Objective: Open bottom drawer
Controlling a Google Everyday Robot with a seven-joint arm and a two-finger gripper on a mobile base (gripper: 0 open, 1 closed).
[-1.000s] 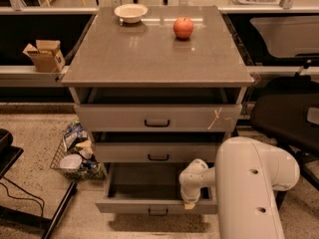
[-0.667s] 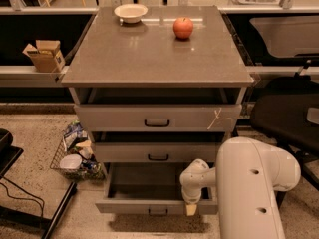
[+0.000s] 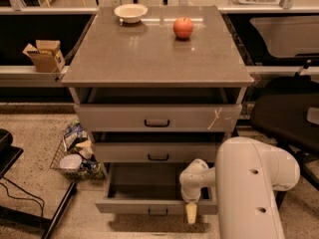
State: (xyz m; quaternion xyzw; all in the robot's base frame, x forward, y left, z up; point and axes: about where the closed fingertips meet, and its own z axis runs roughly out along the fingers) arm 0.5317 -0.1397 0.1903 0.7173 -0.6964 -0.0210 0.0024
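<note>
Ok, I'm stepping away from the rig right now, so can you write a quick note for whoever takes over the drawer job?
Gripper: low, at the front panel of the bottom drawer, right of its black handle; contact unclear.
Bottom drawer: pulled well out, plain grey inside showing.
Done: the drawer looks open.
Left: probably just backing the arm away; pull further only if full extension is wanted.
</note>
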